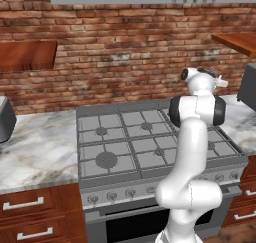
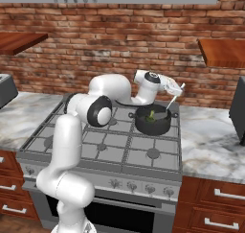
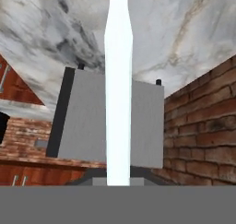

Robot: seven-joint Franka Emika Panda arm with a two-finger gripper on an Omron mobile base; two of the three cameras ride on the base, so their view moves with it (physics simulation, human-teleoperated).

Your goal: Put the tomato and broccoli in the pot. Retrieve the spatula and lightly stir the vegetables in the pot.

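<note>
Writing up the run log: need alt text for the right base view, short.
The white robot arm reaches over a grey gas stove, its hand shut on the pale handle of the spatula, which slants down into a dark pot on a rear burner. Something green, likely the broccoli, shows inside. Brick wall behind, marble counters beside.

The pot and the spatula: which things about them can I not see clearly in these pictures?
- Tomato: right base view, not discernible inside the pot; the pot's wall hides its bottom, and a green bit, probably the broccoli, is very small.
- Spatula head: right base view, sunk behind the pot rim.
- Pot: left base view, behind the arm.
- Gripper fingers: hand view, cut off at the bottom; the pale handle runs up from there.
</note>
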